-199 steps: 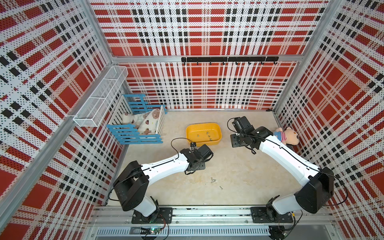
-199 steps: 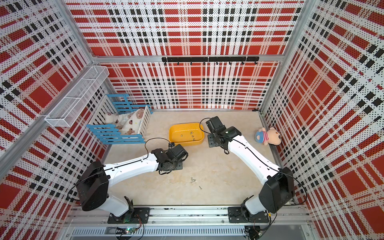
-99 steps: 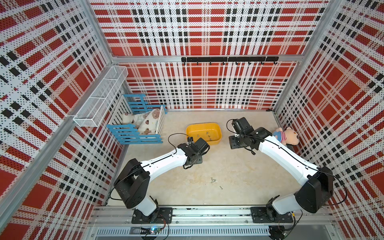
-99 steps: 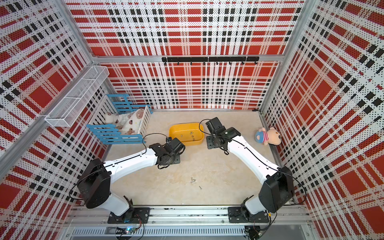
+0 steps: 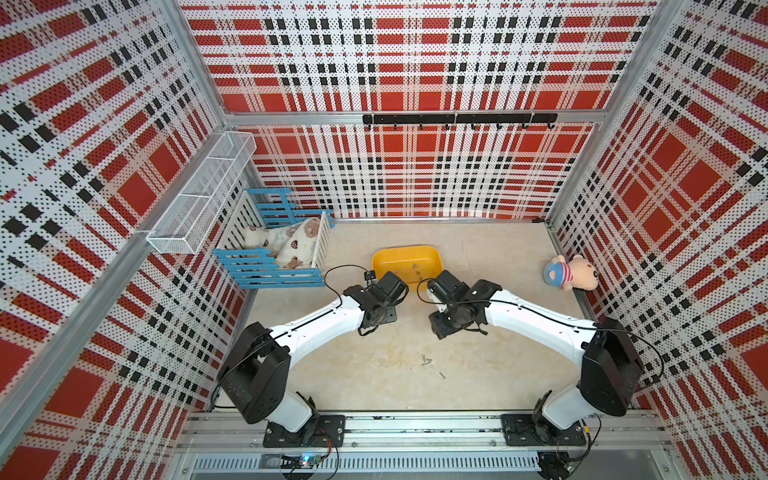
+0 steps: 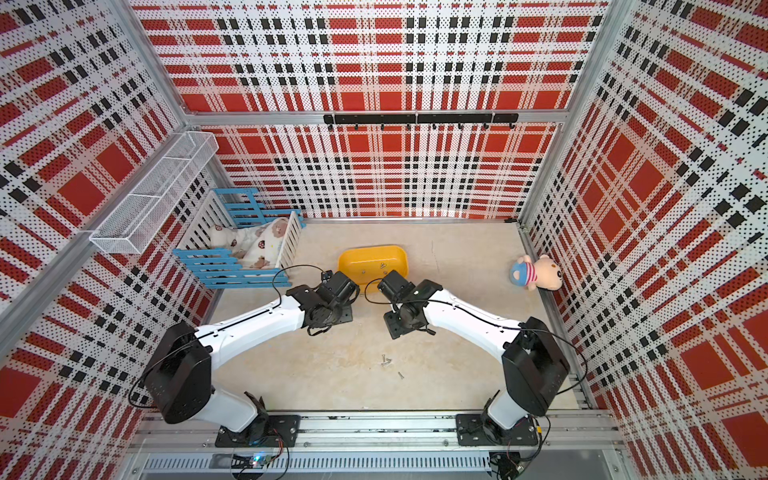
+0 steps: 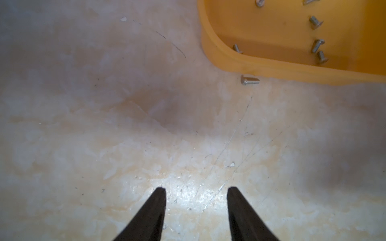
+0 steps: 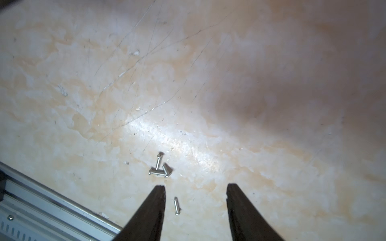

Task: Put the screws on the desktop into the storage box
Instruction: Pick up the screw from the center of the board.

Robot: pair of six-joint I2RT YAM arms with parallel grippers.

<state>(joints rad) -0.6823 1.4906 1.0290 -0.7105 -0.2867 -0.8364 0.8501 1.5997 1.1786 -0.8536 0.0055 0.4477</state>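
Now both arms stand close together at the near side of the yellow tub (image 5: 382,259), and neither carries anything. A second ago the left arm (image 5: 316,324) was over the middle of the bench (image 5: 374,386). It has since moved up to the tub's near left corner. The left jaws are spread and empty above bare bench (image 7: 125,135). One stray screw (image 7: 250,80) lies on the bench just beside the tub wall (image 7: 211,46), and several screws (image 7: 317,46) lie inside the tub. The right arm (image 5: 536,316) has left its place beside the tub's right end and now sits nearer the front and further left. The right jaws are also spread and empty, and its wrist view now looks toward the front rail (image 8: 41,208). A cluster of three screws (image 8: 159,170) and a single screw (image 8: 176,206) rest on the bench, in the same place as a second ago in both top views (image 5: 427,360) (image 6: 386,360). The task therefore appears partly done, with at least five screws still to collect. The right arm looks placed to start on the cluster.
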